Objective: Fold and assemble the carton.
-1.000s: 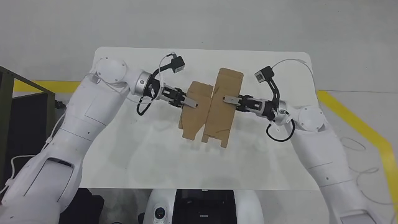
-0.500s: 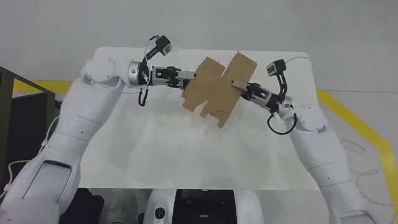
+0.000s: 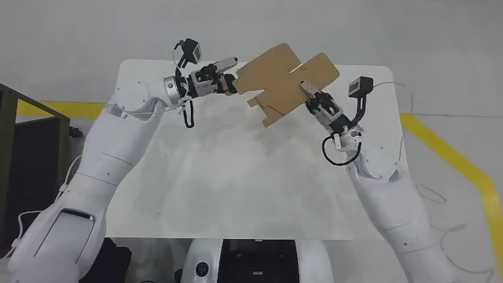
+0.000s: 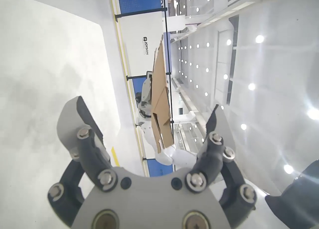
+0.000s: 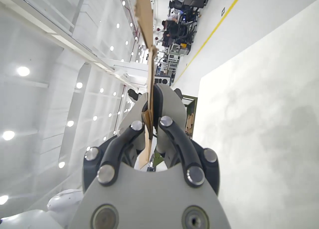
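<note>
A flat brown carton (image 3: 287, 81) hangs in the air over the far part of the white table (image 3: 236, 196), tilted and partly unfolded. My right gripper (image 3: 305, 89) is shut on its right panel; in the right wrist view the cardboard (image 5: 145, 23) runs edge-on between the closed fingers of the right gripper (image 5: 150, 96). My left gripper (image 3: 229, 71) sits at the carton's left corner with its fingers spread open. In the left wrist view the carton (image 4: 160, 95) appears edge-on beyond the open left gripper (image 4: 148, 105), not clamped.
A dark cabinet (image 3: 20, 134) stands off the table's left side. A yellow floor line (image 3: 448, 157) runs past the right side. The near half of the table top is bare.
The carton has risen and swung toward the far edge of the table, turning clockwise. Both arms have followed it, and the left gripper now stands open at its corner.
</note>
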Tool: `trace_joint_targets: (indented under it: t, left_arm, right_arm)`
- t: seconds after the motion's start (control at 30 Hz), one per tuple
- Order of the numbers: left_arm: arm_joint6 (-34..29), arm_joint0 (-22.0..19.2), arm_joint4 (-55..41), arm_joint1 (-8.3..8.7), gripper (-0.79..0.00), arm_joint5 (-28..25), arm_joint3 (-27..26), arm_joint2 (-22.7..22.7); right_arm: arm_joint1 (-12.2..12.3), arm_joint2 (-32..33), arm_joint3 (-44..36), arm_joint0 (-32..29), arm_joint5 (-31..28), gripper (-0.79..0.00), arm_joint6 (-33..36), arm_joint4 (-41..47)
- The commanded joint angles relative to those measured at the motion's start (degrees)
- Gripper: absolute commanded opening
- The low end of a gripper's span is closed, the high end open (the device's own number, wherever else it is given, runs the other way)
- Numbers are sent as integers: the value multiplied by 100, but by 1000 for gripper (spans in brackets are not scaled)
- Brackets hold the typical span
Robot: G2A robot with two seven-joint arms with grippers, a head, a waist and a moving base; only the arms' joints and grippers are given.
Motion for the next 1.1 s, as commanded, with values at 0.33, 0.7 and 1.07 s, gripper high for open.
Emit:
trace_joint_targets:
  t: [0.33,0.7,1.07]
  left_arm:
    - [326,60,520,-87,0,-254,-126,157]
    - [380,18,621,-154,-416,-182,-66,189]
    - [421,5,690,-205,-671,-101,-33,168]
  right_arm:
    - [-104,-256,-385,-142,563,-785,-937,-686]
    - [-158,-280,-414,-179,612,-785,-1011,-836]
    - [-189,-221,-500,-260,608,-785,-1021,-969]
